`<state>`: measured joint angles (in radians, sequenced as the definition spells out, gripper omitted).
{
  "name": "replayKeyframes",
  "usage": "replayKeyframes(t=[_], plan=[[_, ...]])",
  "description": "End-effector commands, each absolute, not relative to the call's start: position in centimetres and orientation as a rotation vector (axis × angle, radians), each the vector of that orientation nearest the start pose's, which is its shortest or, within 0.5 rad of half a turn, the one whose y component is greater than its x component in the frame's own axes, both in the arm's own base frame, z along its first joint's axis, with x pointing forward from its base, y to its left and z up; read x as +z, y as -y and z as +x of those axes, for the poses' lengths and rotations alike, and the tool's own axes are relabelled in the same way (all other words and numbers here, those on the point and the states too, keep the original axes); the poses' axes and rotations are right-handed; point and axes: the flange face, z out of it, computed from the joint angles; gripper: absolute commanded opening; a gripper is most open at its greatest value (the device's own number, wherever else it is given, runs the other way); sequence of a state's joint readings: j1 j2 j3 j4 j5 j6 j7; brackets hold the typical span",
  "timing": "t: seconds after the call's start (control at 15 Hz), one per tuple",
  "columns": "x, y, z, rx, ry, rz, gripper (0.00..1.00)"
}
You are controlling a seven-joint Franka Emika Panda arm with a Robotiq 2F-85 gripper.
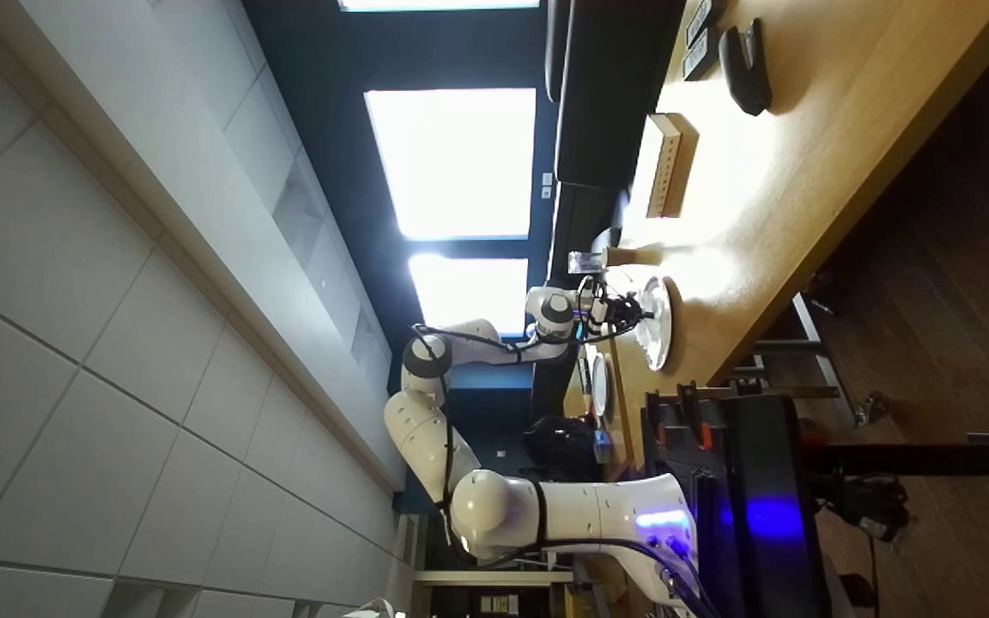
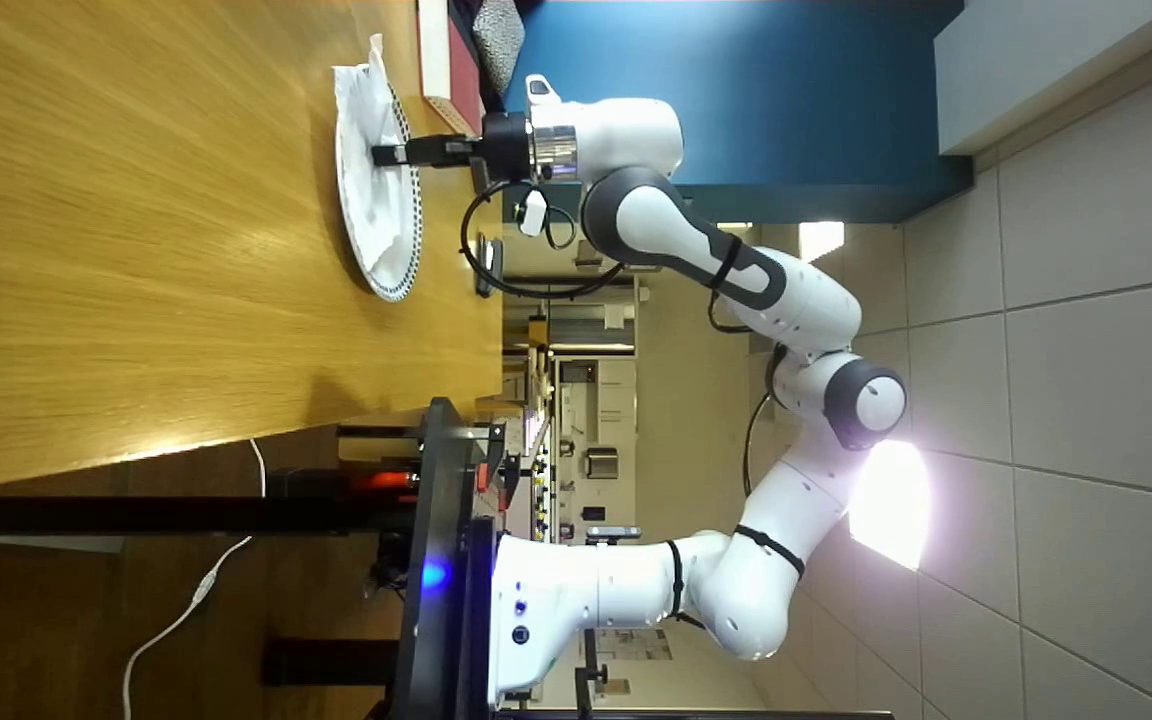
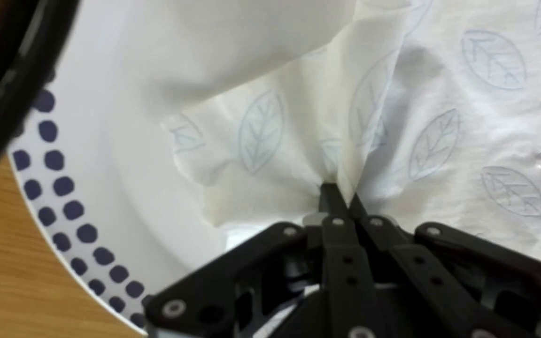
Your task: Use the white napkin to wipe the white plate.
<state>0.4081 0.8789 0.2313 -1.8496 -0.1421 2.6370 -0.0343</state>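
The white plate (image 3: 158, 253), with rows of dark blue dots on its rim, rests on the wooden table. Spread in loose folds across it is the white napkin (image 3: 261, 136), printed with pale leaf outlines. Its jagged edge laps over the dotted rim at the right of the wrist view. My gripper (image 3: 342, 197) is shut on a pinched fold of that napkin, fingertips low inside the plate. In both exterior views the gripper (image 2: 383, 157) points down into the plate (image 2: 398, 270); the napkin (image 2: 361, 95) sticks out past the rim in an exterior view (image 2: 376, 50).
A cream block-like book (image 1: 662, 167), a black stapler (image 1: 745, 69) and a wooden cup-like item (image 1: 627, 257) lie along the table. Another white dish (image 1: 600, 384) sits nearer the robot base. A black cable (image 3: 21, 70) crosses the wrist view's left corner.
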Motion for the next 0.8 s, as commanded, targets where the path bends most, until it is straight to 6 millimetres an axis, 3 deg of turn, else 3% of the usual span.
replayKeyframes(t=[0.0, 0.33, 0.73], plan=[[6.8, -32.8, 50.7, 0.072, 1.005, -2.913, 0.0], [7.2, -28.0, 54.7, 0.026, 0.877, -2.989, 0.0], [9.4, -28.6, 53.9, 0.032, 0.897, -2.927, 0.0]])
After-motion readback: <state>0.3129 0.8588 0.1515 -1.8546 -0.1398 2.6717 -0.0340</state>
